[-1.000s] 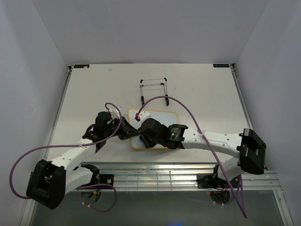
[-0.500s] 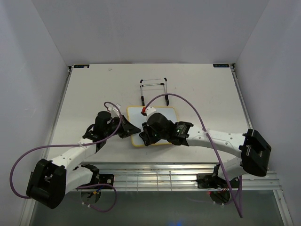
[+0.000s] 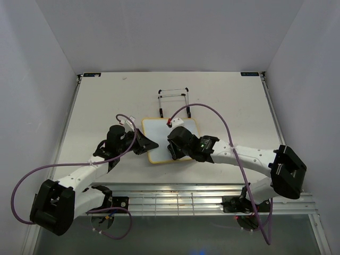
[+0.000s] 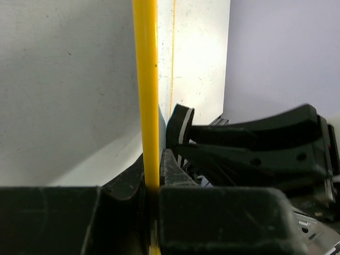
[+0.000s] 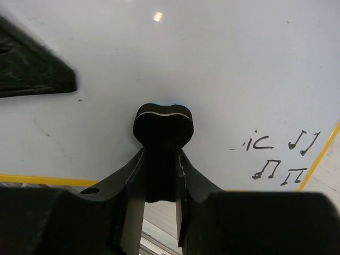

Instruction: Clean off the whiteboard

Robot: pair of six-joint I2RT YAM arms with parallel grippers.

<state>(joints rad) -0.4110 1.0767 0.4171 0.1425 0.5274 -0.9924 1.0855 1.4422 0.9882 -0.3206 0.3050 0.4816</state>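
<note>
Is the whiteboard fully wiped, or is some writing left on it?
Partly wiped: the whiteboard shows "ic" and music notes by its yellow edge.

Plain pale walls (image 3: 175, 32) enclose a white table (image 3: 228, 101) with metal rails (image 3: 175, 196) along its near edge.

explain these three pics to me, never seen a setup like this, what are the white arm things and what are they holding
These are two robot arms bolted to a table. The big picture looks down from above: the left arm and the right arm. The other two come from small cameras on each wrist, looking past that arm's own claw. On the table are a yellow-framed whiteboard and, behind it, a black wire stand. The left claw pinches the board's yellow edge. The right claw holds a black eraser against the board; some writing and music notes are not yet wiped.
</note>
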